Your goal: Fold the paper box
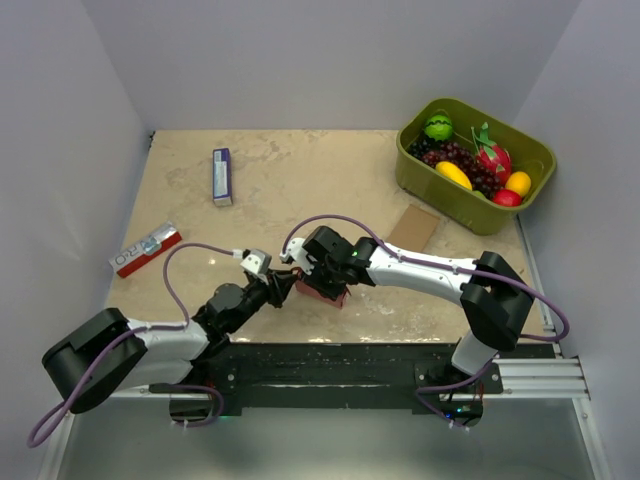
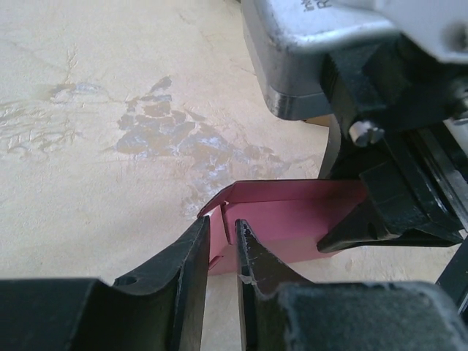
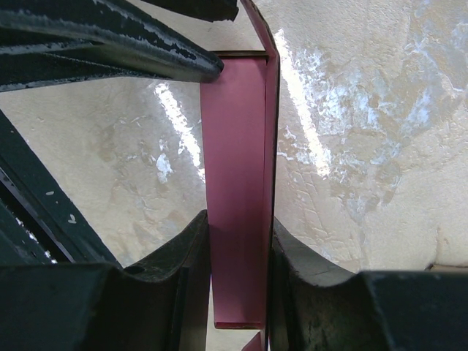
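Two pincers meet at paper box, low on beige marbled counter by near edge. Right pincer clamped across box's narrow body. Left pincer narrow, fingers flanking box's end flap; contact unclear. Counter glossy, grey scuffs beside box. Pale plain walls on three sides. Green fruit basket far behind-right of box.

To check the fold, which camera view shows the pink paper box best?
Left wrist: the paper box shows its broad face and end flap. Right wrist shows only a narrow strip; top view, a small, partly hidden patch.
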